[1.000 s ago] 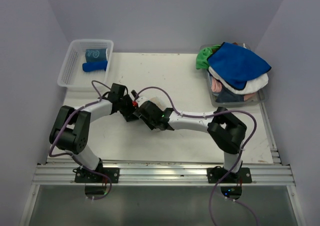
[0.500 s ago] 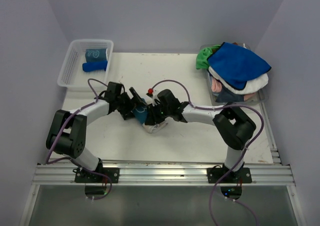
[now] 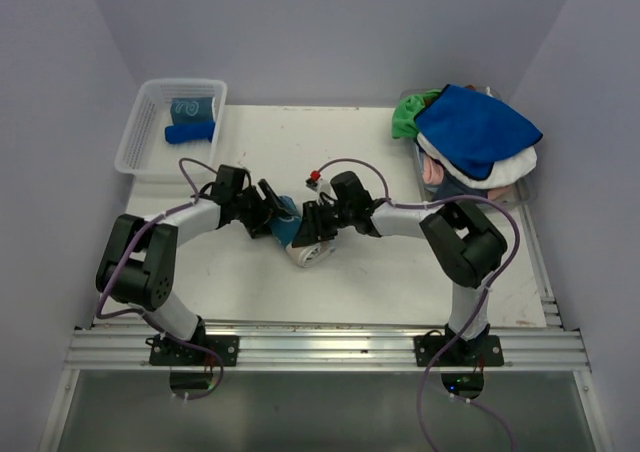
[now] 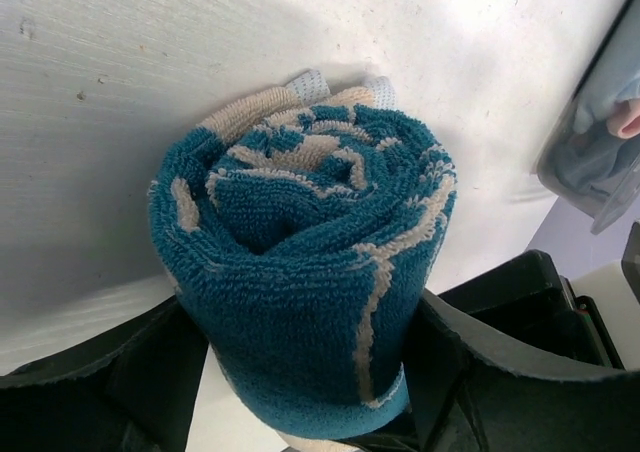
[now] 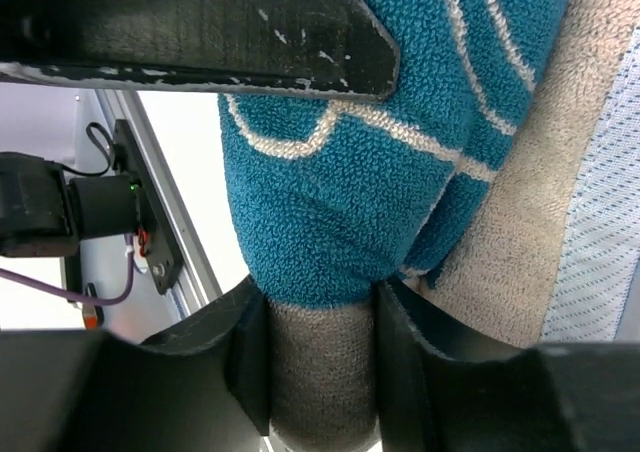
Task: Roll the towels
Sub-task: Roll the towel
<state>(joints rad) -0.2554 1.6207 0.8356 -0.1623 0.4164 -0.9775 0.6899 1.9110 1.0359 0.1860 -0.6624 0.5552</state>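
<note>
Top external view: two rolled towels [image 3: 190,120] lie in the basket [image 3: 135,152]. Right of it on the desk [image 3: 400,272], the left tool [image 3: 274,215] and right tool [image 3: 311,226] clasp the rolled teal towel [image 3: 287,232]. A pile [image 3: 475,137] far right waits unrolled.

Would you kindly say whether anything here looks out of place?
Yes: at the far right, the loose cloth towels overflow their clear bin; the royal blue towel on top and a green one hang over its rim.

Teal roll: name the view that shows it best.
Left wrist: the teal roll fills the frame, spiral end showing. Right wrist shows only a close patch of its side; top external shows it small.
</note>
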